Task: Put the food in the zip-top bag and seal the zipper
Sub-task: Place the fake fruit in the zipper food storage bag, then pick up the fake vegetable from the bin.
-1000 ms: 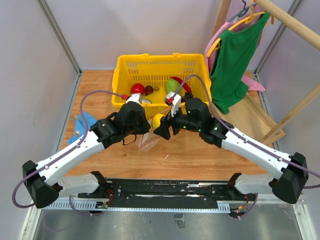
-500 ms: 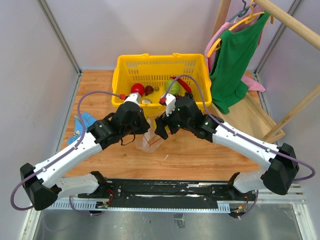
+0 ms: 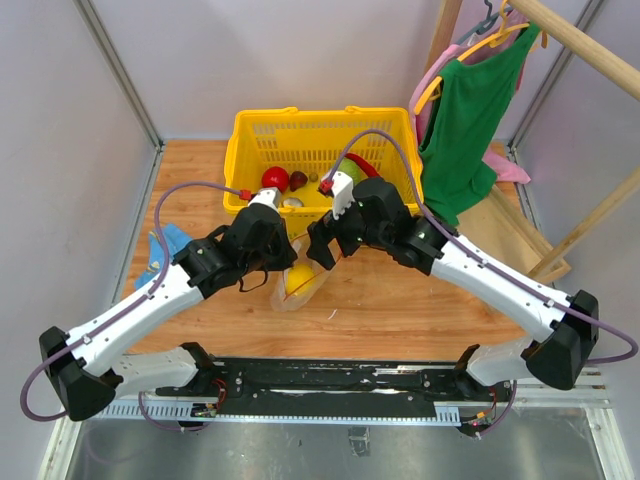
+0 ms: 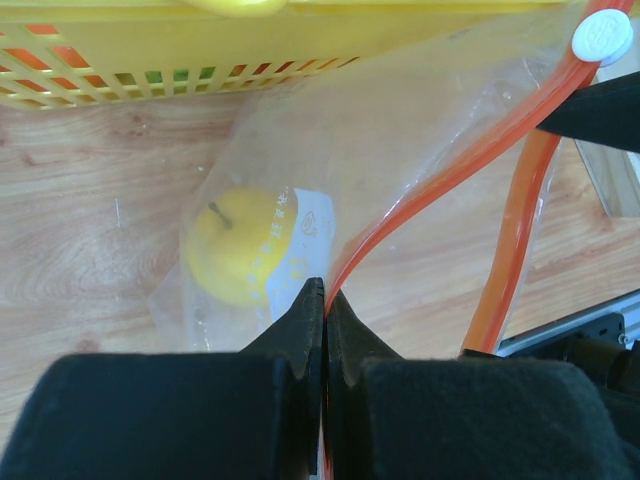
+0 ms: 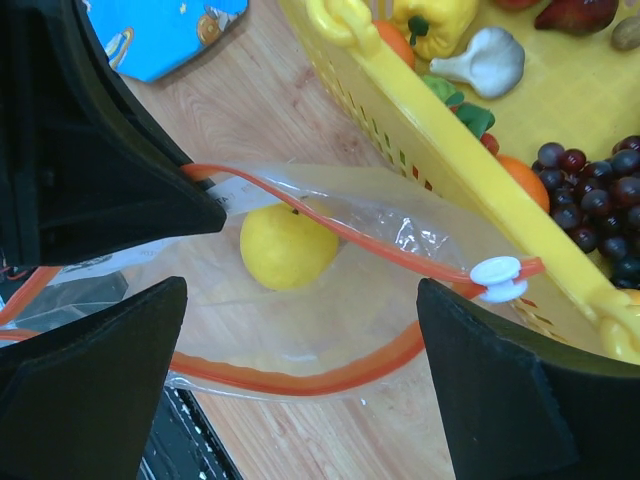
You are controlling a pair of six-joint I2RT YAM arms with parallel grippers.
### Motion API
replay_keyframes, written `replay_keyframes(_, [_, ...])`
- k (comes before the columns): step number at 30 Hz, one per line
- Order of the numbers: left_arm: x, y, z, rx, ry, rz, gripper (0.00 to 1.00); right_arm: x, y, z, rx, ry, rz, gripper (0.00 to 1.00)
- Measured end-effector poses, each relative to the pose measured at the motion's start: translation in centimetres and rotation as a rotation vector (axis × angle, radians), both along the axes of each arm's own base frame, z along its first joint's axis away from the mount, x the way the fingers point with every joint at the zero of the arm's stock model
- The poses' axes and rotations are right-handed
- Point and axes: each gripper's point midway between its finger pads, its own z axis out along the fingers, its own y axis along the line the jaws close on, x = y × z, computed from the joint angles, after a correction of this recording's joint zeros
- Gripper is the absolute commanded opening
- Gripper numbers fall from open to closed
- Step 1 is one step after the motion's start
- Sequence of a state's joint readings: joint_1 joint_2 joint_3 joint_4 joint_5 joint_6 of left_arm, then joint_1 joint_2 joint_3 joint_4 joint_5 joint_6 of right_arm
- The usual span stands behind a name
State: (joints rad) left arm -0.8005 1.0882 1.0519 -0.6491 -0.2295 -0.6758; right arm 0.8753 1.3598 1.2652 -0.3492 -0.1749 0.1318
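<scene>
The zip-top bag point(image 3: 300, 285) lies on the wooden table in front of the yellow basket point(image 3: 250, 135), its mouth gaping. A round yellow fruit point(image 5: 288, 245) rests inside the bag point(image 4: 420, 150). My left gripper point(image 4: 323, 290) is shut on the bag's red-orange zipper point(image 4: 440, 180) and holds one lip up; the white slider point(image 4: 602, 38) sits at the strip's far end. My right gripper point(image 5: 300, 370) hangs open over the bag mouth with nothing between its fingers point(image 5: 520, 390). More food lies in the basket: a yellow bell pepper point(image 5: 435, 20), an orange point(image 5: 520, 180) and a green piece point(image 3: 345, 170).
In the basket point(image 5: 450, 150) I also see a garlic bulb point(image 5: 490, 60) and dark grapes point(image 5: 600, 200). A blue cloth point(image 3: 165, 250) lies left of my left arm. A green top point(image 3: 470, 120) hangs on a wooden rack at the right.
My right gripper carried the yellow fruit over the bag, opened wide and let it go. The fruit now lies inside the bag. My left gripper kept its hold.
</scene>
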Motion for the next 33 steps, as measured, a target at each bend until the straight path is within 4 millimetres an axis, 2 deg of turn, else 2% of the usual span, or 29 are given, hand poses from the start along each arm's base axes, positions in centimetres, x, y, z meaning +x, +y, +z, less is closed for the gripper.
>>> replay_keyframes(7, [-0.4, 0.6, 1.0, 0.018, 0.002, -0.006, 0.0, 0.2, -0.5, 2.8, 0.008, -0.025, -0.02, 0.99])
replay_keyframes(13, [-0.8, 1.6, 2.3, 0.038, -0.02, 0.0, 0.0, 0.5, -1.9, 4.8, -0.007, -0.068, -0.066, 1.0])
replay_keyframes(16, [-0.9, 2.5, 2.0, 0.074, -0.019, 0.012, 0.0, 1.3, -2.8, 5.8, -0.019, -0.09, -0.098, 0.98])
replay_keyframes(21, [-1.1, 2.9, 1.6, 0.101, -0.009, 0.013, 0.0, 4.5, -5.6, 7.6, -0.03, -0.113, -0.21, 0.96])
replay_keyframes(25, [-1.1, 3.1, 1.5, 0.117, -0.015, 0.008, 0.0, 7.4, -7.5, 8.0, -0.047, -0.109, -0.29, 0.94])
replay_keyframes(29, [-1.1, 3.1, 1.5, 0.123, -0.017, 0.003, 0.0, 10.6, -9.0, 6.8, -0.086, -0.069, -0.36, 0.94])
replay_keyframes(33, [-1.1, 3.1, 1.5, 0.123, -0.018, 0.0, 0.0, 13.4, -9.8, 4.4, -0.138, -0.01, -0.4, 0.93])
